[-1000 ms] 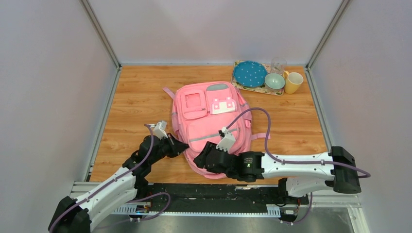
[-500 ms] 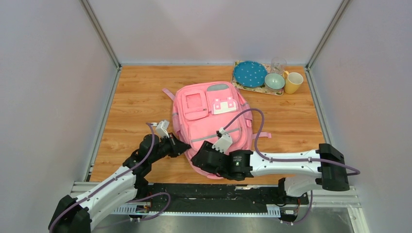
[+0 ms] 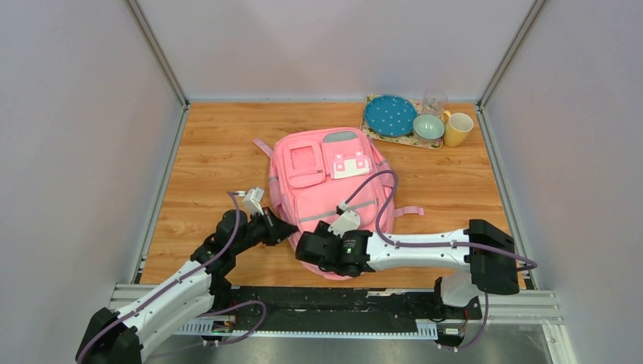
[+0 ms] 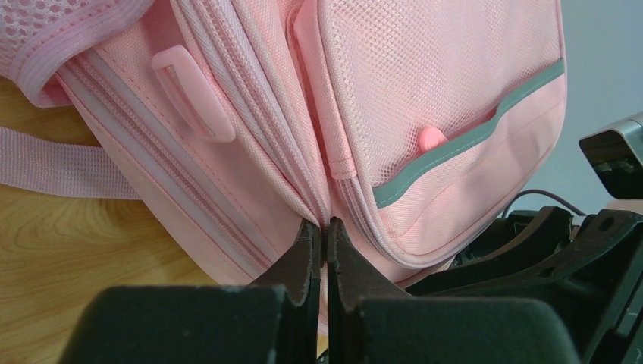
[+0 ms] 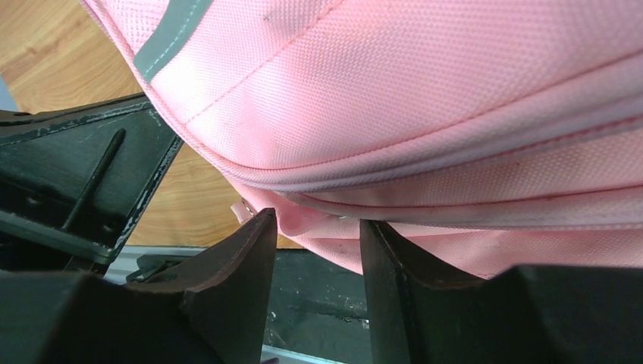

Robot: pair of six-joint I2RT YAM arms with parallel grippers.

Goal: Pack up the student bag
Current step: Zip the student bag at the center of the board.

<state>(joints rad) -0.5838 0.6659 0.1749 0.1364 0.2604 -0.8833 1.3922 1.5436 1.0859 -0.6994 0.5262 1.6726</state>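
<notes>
**Kim:** status? where's the bag?

**Me:** bag (image 3: 330, 182) lies flat in the middle of the table (image 3: 212, 152), front pockets up; its near end points at the arm bases; one strap (image 3: 263, 144) sticks out at the far left.

**Kim:** left arm?

**Me:** left gripper (image 4: 326, 231) is at the bag's left edge, toward the near end; jaws closed almost tip to tip, right at the crease where two zip lines meet; my wrist view shows a thin pink sliver between them, so it has hold of some part of the bag; zip pull or fabric, I can't tell.

**Kim:** right?

**Me:** right gripper (image 5: 315, 227) is at the bag's near end, arm reaching in low from the right; jaws apart with a moderate gap; the bag's bottom edge sits just above the tips, and a small pink tab (image 5: 294, 221) shows in the gap; I see neither finger pressing on it; nothing held.

**Kim:** are the grippers touching each other?

**Me:** near, but apart in the top view; the right one's black body shows at the lower right of my left wrist view, just beside the pocket with the grey strip (image 4: 462, 144).

**Kim:** anything else on the table?

**Me:** far right corner has a tray (image 3: 409, 141) with a blue dotted plate (image 3: 390, 115), pale green bowl (image 3: 428, 127), yellow mug (image 3: 459, 130), and a clear glass (image 3: 434, 100) behind them; all well apart from both grippers.
</notes>
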